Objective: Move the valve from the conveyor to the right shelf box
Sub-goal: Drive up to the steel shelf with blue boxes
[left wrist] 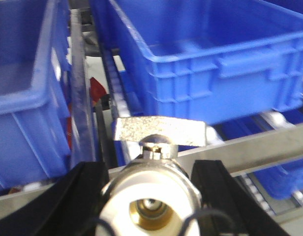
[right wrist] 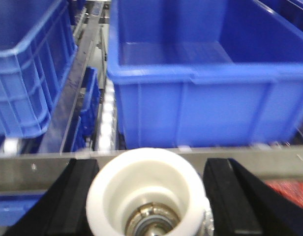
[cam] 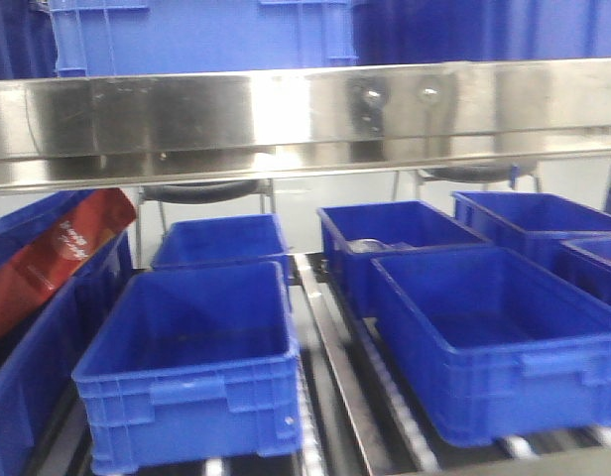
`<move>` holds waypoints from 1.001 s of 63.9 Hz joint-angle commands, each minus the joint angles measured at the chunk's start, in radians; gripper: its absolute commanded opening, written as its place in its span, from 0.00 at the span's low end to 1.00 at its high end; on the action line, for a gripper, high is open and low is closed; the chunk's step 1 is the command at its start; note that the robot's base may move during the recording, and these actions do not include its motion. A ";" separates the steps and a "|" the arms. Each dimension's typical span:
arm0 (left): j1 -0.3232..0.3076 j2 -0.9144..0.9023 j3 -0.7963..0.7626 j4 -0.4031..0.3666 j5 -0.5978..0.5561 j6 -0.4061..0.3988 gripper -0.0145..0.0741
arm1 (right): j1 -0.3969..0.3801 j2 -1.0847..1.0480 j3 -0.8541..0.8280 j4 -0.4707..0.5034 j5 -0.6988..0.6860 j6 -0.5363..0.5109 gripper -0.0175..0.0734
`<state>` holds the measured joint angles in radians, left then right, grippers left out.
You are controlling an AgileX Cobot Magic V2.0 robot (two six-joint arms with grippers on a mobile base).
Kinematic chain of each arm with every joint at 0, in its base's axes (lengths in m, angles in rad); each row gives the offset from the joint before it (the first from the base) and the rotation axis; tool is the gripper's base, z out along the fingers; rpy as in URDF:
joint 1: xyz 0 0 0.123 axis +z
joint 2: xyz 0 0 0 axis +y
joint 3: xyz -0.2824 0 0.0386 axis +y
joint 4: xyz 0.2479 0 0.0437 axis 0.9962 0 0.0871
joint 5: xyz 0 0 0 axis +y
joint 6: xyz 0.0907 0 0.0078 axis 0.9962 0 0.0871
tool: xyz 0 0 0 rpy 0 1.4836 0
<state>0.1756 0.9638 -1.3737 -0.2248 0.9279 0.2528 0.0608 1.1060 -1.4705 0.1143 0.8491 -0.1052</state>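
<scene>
In the left wrist view a silvery valve [left wrist: 151,189] with a flat handle on top [left wrist: 161,131] and a brass bore sits between the black fingers [left wrist: 82,196] of my left gripper [left wrist: 150,172], which is shut on it. In the right wrist view another valve [right wrist: 147,189], showing a white round end cap, fills my right gripper [right wrist: 150,169], held by its black fingers [right wrist: 223,196]. Both hang in front of the shelf's steel front rail [right wrist: 269,164]. A large blue box [right wrist: 205,98] lies just beyond the right gripper. The conveyor is out of view.
Several blue shelf boxes stand on roller tracks: front left [cam: 186,367], front right [cam: 504,337], back ones [cam: 395,233]. A red packet [cam: 48,258] leans in the far-left box. A steel beam [cam: 305,114] crosses overhead. A steel divider [cam: 340,377] runs between the rows.
</scene>
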 commanded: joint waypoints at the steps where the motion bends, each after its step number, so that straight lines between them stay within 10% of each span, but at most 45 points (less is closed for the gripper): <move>1: -0.003 -0.012 -0.009 -0.014 -0.056 -0.001 0.04 | -0.007 -0.009 -0.016 -0.003 -0.072 -0.002 0.02; 64: -0.003 -0.012 -0.009 -0.014 -0.056 -0.001 0.04 | -0.007 -0.009 -0.016 -0.003 -0.072 -0.002 0.02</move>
<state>0.1756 0.9638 -1.3737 -0.2247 0.9279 0.2528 0.0608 1.1060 -1.4705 0.1179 0.8491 -0.1052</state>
